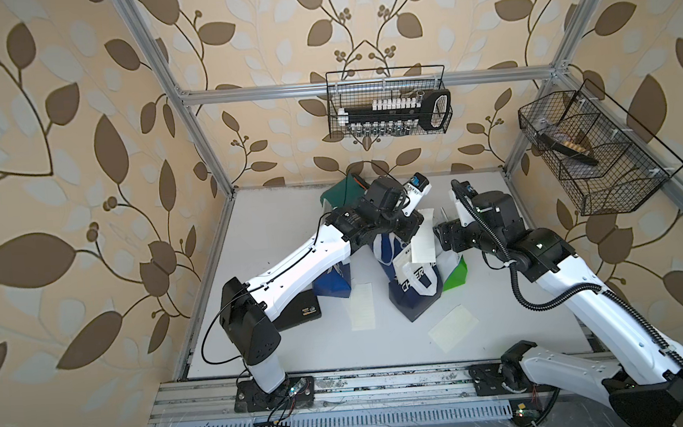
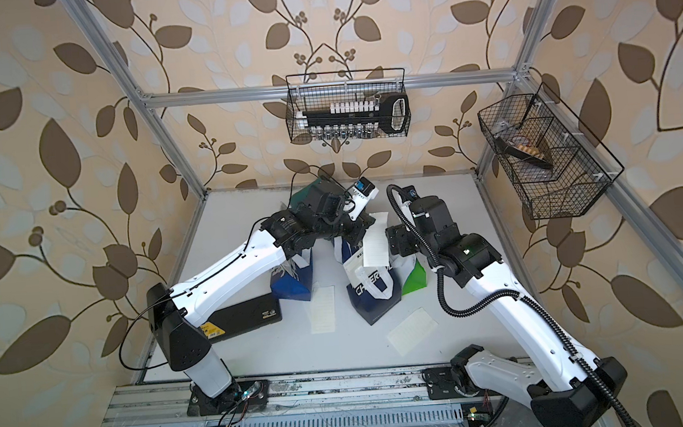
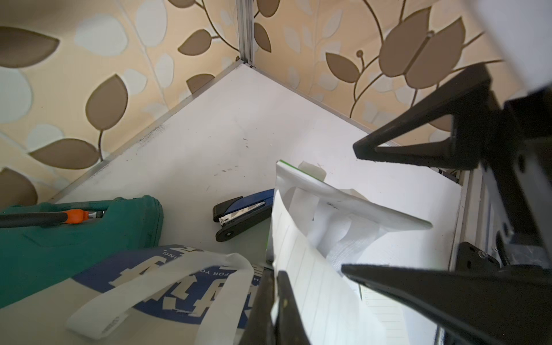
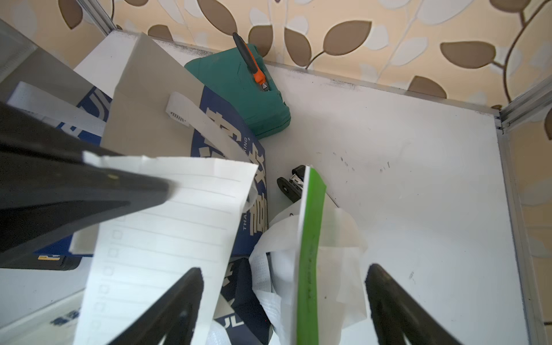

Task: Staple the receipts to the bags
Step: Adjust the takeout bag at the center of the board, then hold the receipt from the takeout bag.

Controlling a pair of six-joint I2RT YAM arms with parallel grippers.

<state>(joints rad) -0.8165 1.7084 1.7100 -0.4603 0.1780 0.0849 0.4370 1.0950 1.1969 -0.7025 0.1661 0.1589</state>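
Note:
My left gripper is shut on the edge of a lined receipt, held raised over the bags. My right gripper is open, and its fingers straddle the upright top edge of the green-and-white bag without touching it. A navy bag lies under the held receipt. Two more navy bags lie mid-table, and the green bag is beside them. Two loose receipts lie flat near the front. A blue-and-black stapler sits behind the green bag, partly hidden.
A dark green pouch with an orange-trimmed tool on it sits by the back wall. A flat black case lies under my left arm. Wire baskets hang on the back wall and the right frame.

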